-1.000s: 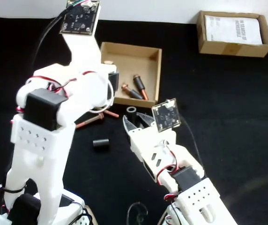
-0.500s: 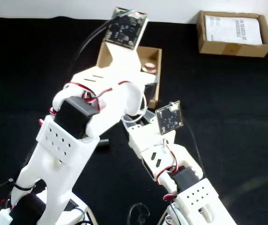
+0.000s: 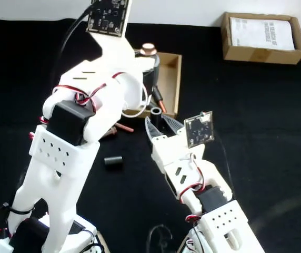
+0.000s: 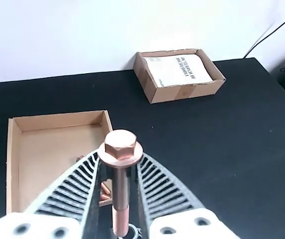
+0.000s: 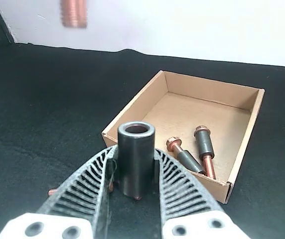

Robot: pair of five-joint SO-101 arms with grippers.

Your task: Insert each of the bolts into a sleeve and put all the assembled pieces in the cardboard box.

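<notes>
Left claw (image 4: 120,158) clamped on a copper bolt (image 4: 118,172), gripped on the shank, hex head up and sticking out past the fingertips. In the high view this bolt's head (image 3: 149,50) sits raised over the middle of the cardboard box's far edge. Right claw (image 5: 136,152) clamped on a dark sleeve (image 5: 136,162), held upright with its open bore on top; in the high view the sleeve (image 3: 155,112) is just in front of the box's front wall, off the desk (image 3: 266,137). The box is open-topped and holds two assembled pieces (image 5: 187,158), each a bolt in a sleeve, lying side by side in the corner nearest the right claw. A loose sleeve (image 3: 113,162) lies on its side on the black desk between the two arms, apart from the box. A loose bolt (image 3: 122,127) lies on the desk near the box's front, partly hidden by the left arm. A second box (image 3: 261,34) with a printed sheet inside stands at the far right edge, well apart from everything else.
</notes>
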